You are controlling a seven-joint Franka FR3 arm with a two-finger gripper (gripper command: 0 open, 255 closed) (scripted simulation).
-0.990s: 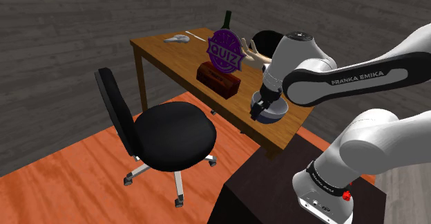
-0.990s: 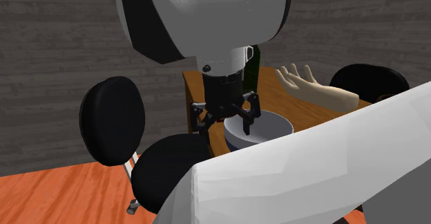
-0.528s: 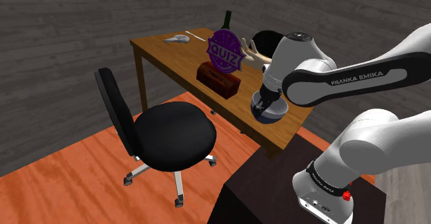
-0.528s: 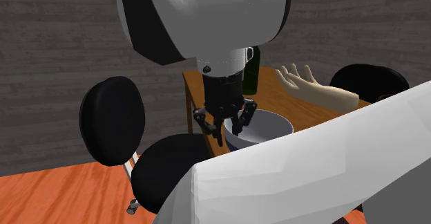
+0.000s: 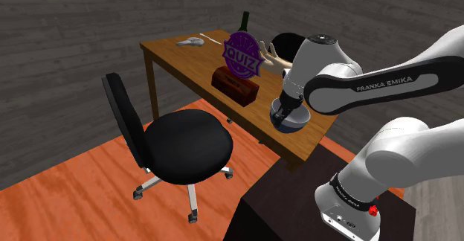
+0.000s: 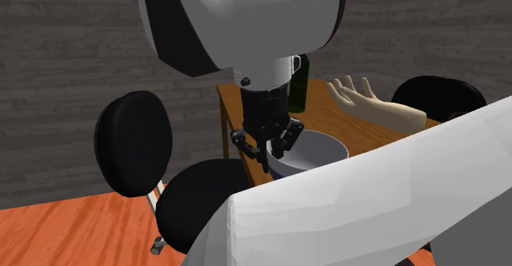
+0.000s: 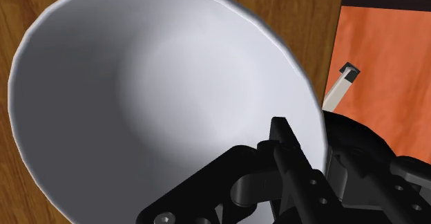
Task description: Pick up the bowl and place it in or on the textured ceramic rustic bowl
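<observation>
Orange plank flooring (image 5: 67, 195) is spreading across the lower left of the shoulder view. A brown wooden rectangular table (image 5: 186, 57) is standing at the middle of that frame, running from the upper left toward the lower right. The white Franka arm with dark joints (image 5: 387, 91) is coming in from the right edge and bending down over the table's lower-right end. It is rising from a dark box stand (image 5: 275, 210) at the lower right. A black swivel office chair (image 5: 186, 144) is sitting on the floor just left of the table.

On the tabletop, a purple round QUIZ sign (image 5: 242, 55) is standing behind a dark red oblong box (image 5: 236, 85). A black rounded chair back (image 5: 285, 39) is sitting at the upper centre, beyond a beige model hand (image 5: 276, 61).

A pale grey-white round bowl (image 5: 295, 120) is sitting at the table's lower-right end. The all-black two-finger gripper (image 5: 279, 115) is pointing down at the pale bowl's rim on the chair side. Its fingers (image 7: 282, 140) are drawn close together, one inside the bowl and one outside, clasping the bowl's wall between them. A dark green bottle (image 5: 243, 20) is standing behind the sign, and a small pale grey object (image 5: 192, 42) is lying at the table's upper-left end.
</observation>
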